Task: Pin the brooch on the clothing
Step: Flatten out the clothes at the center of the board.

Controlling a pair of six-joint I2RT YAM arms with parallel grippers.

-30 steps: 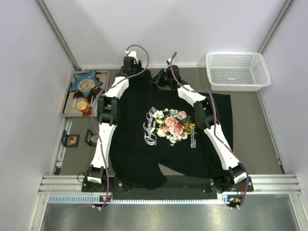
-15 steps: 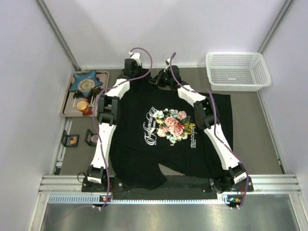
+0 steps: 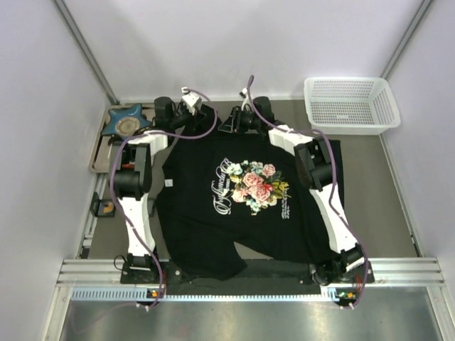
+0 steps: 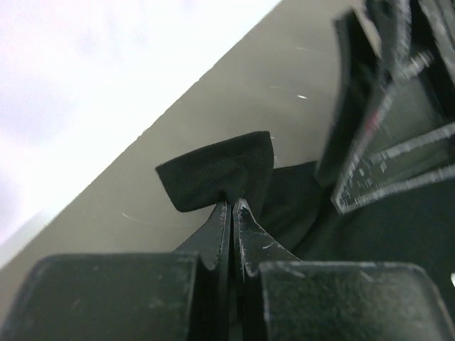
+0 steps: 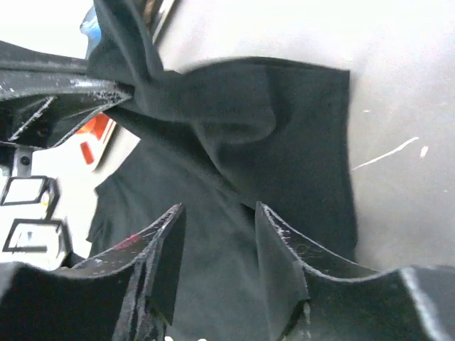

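Black short-sleeved T-shirt with pink-rose bouquet print and white cursive lettering [image 3: 213, 227]: spread print-up on the grey counter [image 3: 384, 206], collar end toward 9 o'clock, hem toward 3.

Change over the last second: left arm [image 3: 135, 213] swung off the shirt's left half and out toward 9 o'clock, elbow now beside the shirt rather than over it. Wrist drawn from 12 toward 11 o'clock. Left side of the shirt uncovered as a result. Right arm [image 3: 330, 206] much as before, reaching to the sleeve side at 12 o'clock.

Left jaws: pressed together on a fold of the black fabric, fold raised off the counter (left wrist view).

Right jaws: spread, hanging just above the same stretch of cloth, gripping nothing. Left jaws close by, at 10 o'clock in the right wrist view.

Small round pale-pinkish brooch: not made out for certain. Possibly at 10 o'clock, on the grey metal tray [image 3: 99, 153] by the blue star-shaped dish [image 3: 126, 122], but too small to confirm. Pale speck [image 3: 169, 183] on the newly uncovered cloth, unidentified.

Reading: cloth preparation only, apparently drawing the shoulder outward to flatten or tension the fabric. Pinning not yet begun. Next probably needed: letting go of the fold, then fetching the brooch. Risk: a long pull dragging the whole shirt and bunching the print area.

White plastic mesh basket [image 3: 350, 103] at 1 o'clock: not involved.
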